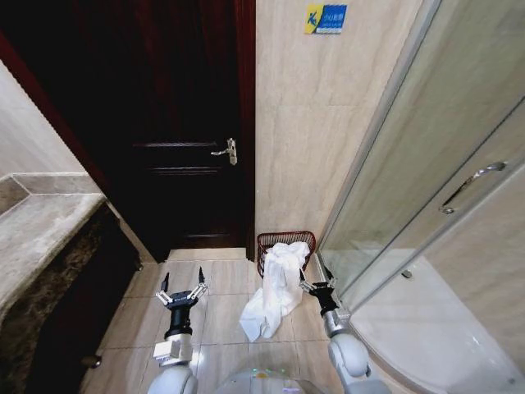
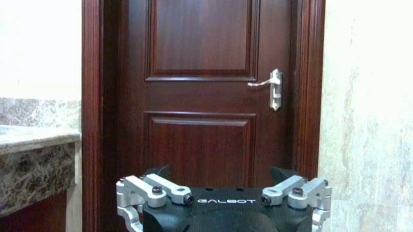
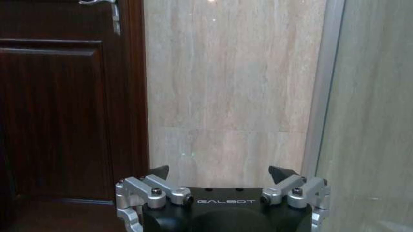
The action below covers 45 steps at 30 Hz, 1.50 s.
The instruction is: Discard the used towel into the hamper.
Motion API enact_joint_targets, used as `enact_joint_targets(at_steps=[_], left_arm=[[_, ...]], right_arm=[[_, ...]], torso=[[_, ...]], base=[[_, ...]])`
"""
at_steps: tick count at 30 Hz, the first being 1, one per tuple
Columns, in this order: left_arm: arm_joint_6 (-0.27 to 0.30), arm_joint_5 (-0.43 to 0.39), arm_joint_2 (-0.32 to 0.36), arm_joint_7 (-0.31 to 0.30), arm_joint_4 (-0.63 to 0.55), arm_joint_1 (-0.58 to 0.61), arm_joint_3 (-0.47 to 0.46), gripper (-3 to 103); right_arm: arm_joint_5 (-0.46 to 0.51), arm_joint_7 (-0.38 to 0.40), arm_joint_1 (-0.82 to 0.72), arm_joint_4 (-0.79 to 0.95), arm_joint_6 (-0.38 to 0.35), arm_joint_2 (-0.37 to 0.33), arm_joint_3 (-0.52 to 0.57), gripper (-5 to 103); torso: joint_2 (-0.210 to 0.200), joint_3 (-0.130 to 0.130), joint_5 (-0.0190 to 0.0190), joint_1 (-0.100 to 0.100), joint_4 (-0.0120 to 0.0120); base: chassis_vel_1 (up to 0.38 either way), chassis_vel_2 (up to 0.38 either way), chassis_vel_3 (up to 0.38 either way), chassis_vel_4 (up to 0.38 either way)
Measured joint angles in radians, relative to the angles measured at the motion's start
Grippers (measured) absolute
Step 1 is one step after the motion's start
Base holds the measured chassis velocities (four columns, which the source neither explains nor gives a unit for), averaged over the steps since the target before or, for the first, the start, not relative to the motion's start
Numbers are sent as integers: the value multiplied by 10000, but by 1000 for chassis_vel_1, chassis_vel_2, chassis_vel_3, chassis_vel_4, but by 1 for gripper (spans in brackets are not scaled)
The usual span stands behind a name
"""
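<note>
Towel (image 1: 275, 287), draped over the hamper (image 1: 283, 240) rim onto the floor, is best lifted clear by 2 open, empty grippers (image 1: 182, 293) (image 1: 318, 286).

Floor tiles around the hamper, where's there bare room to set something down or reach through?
Bare tile lies between the left gripper and the door, beside the marble counter. It is crowded by the shower glass: the white towel spills from the hamper onto the floor, close beside the right gripper.
</note>
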Motion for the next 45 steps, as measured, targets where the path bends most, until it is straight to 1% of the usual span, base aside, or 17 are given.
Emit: enact_joint_targets(at_steps=[1,4,6,9,11,14,15,17,23,28,38,43,45], left_arm=[[0,0,0,0,0,0,0,100],[-37,0,17,9,49,21,-36,100],[-39,1,19,12,52,22,-39,100],[-45,3,12,72,58,17,-44,100],[-46,3,6,88,58,16,-44,100],[-47,9,-17,154,61,5,-40,100],[-47,9,-17,154,61,5,-40,100],[-58,21,-20,169,68,5,-37,100],[-89,33,-14,185,71,17,-45,100],[-105,81,-28,191,75,35,-33,100],[-131,208,-53,192,80,55,7,100],[-172,296,-76,190,62,145,17,100],[-180,303,-74,188,61,146,17,100]], right_arm=[[0,0,0,0,0,0,0,100],[-16,42,-91,75,94,5,-40,100],[-18,47,-99,82,104,8,-43,100],[-58,68,-134,130,164,24,-55,100],[-59,73,-134,132,174,24,-55,100],[-61,119,-115,116,262,22,-47,100],[-61,119,-115,116,262,22,-47,100],[-58,170,-116,66,344,18,-43,100],[-51,175,-144,3,428,7,-34,100],[-53,166,-235,-23,406,-28,-43,100],[-60,158,-206,-247,605,-17,-51,100],[74,84,-139,-656,678,-24,-126,100],[109,29,-123,-796,668,-17,-187,100]], torso=[[0,0,0,0,0],[-236,-129,0,-108,0],[-261,-143,0,-119,0],[-484,-265,0,-220,0],[-520,-283,0,-236,0],[-730,-402,0,-330,0],[-730,-402,0,-330,0],[-902,-494,0,-407,0],[-1129,-617,0,-513,0],[-1471,-807,0,-663,0],[-1809,-986,0,-818,2],[-2113,-1147,0,-958,1],[-2170,-1179,-1,-983,1]], base=[[0,0,0,0],[0,0,0,0],[0,0,0,0],[0,0,0,0],[0,0,0,0],[0,0,0,0],[0,0,0,0],[0,0,0,0],[0,0,0,0],[0,0,0,0],[0,0,0,0],[0,0,0,0],[0,0,0,0]])
